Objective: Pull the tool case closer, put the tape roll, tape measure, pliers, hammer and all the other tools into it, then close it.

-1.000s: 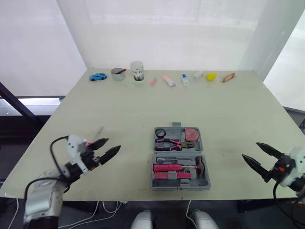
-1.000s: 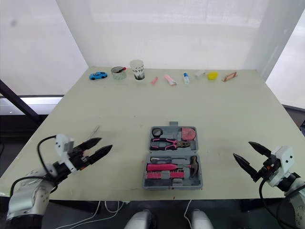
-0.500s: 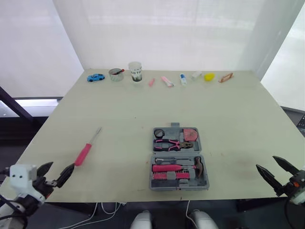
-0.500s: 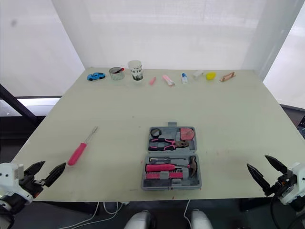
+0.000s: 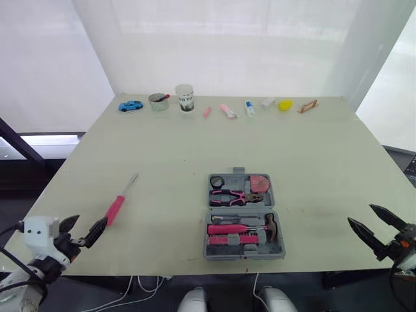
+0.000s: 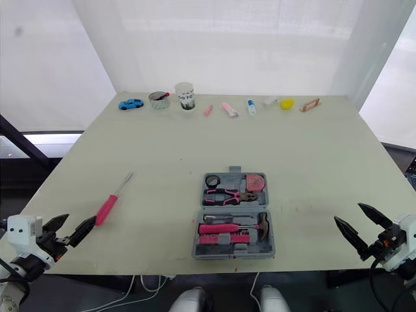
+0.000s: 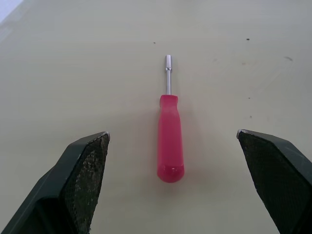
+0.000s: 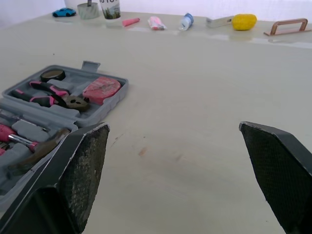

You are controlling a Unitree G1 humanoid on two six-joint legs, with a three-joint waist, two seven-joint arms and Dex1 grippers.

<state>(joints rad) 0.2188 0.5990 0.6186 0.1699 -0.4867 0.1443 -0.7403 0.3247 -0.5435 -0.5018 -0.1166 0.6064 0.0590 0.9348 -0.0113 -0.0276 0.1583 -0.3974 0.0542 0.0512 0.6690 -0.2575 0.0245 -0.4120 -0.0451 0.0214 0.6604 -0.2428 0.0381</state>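
Observation:
The grey tool case (image 5: 242, 218) lies open near the table's front edge. In it are a black tape roll (image 5: 218, 181), a pink tape measure (image 5: 260, 182), pink-handled pliers (image 5: 236, 195) and a hammer (image 5: 272, 226). A pink-handled screwdriver (image 5: 117, 207) lies on the table to the left of the case, also in the left wrist view (image 7: 169, 139). My left gripper (image 5: 83, 231) is open at the front left corner, just short of the screwdriver's handle. My right gripper (image 5: 372, 223) is open at the front right, well clear of the case (image 8: 46, 112).
Along the far edge stand a blue toy car (image 5: 131, 105), a small tin (image 5: 158, 101), a paper cup (image 5: 185, 97), several small items (image 5: 250, 107), a yellow object (image 5: 285, 104) and a wooden handle (image 5: 307, 106). The table (image 5: 214, 143) is bare between them and the case.
Both grippers dropped back toward the table's front edge a second ago, uncovering the screwdriver; since half a second ago the left one has crept slightly forward toward it. The camera view shifted too.

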